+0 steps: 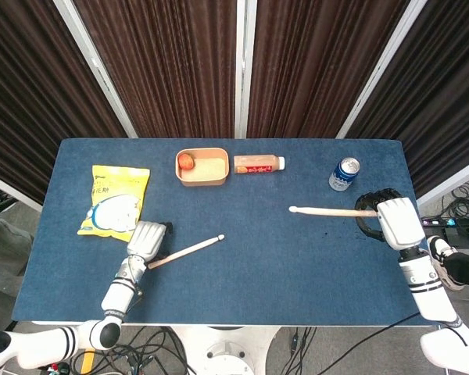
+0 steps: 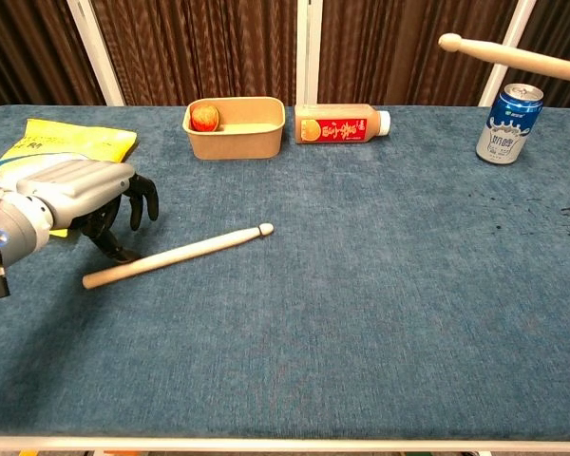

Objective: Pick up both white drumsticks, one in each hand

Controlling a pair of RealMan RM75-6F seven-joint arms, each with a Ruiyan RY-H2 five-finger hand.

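One white drumstick (image 1: 184, 249) (image 2: 176, 254) lies flat on the blue table (image 1: 258, 266), tip pointing right. My left hand (image 1: 147, 240) (image 2: 72, 193) hovers over its butt end with its dark fingers (image 2: 123, 220) spread and hanging down; one fingertip reaches the stick, and nothing is gripped. My right hand (image 1: 392, 219) holds the other drumstick (image 1: 330, 211) (image 2: 513, 55) by its butt, raised off the table near the right edge, tip pointing left. The chest view shows only that stick, not the right hand.
A yellow snack bag (image 1: 116, 201) (image 2: 71, 142) lies just behind my left hand. At the back stand a paper bowl (image 1: 203, 176) (image 2: 234, 133) holding an apple (image 1: 186, 162), a juice bottle (image 1: 258, 164) on its side and a blue can (image 1: 344, 173) (image 2: 509, 123) near the raised stick.
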